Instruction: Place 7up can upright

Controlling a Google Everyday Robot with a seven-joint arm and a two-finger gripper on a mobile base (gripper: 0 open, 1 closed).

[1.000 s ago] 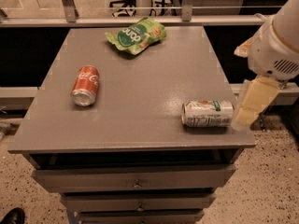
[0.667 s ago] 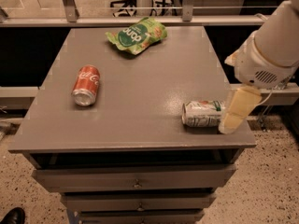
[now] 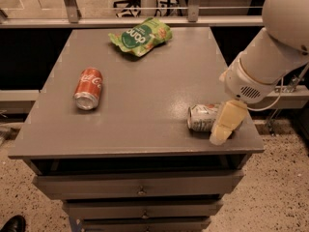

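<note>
The 7up can [image 3: 202,117], silver-white with green markings, lies on its side near the right front corner of the grey table [image 3: 145,110], its top end facing left. My gripper [image 3: 225,123] hangs from the white arm at the right. It sits over the can's right end and hides that part. One cream-coloured finger [image 3: 227,122] shows in front of the can.
A red cola can [image 3: 88,88] lies on its side at the table's left. A green snack bag [image 3: 141,36] lies at the back centre. Drawers [image 3: 140,190] sit below the table front. A railing and office chairs stand behind.
My arm and gripper have moved left and down, from beside the can's right end to over it. The can has not moved.
</note>
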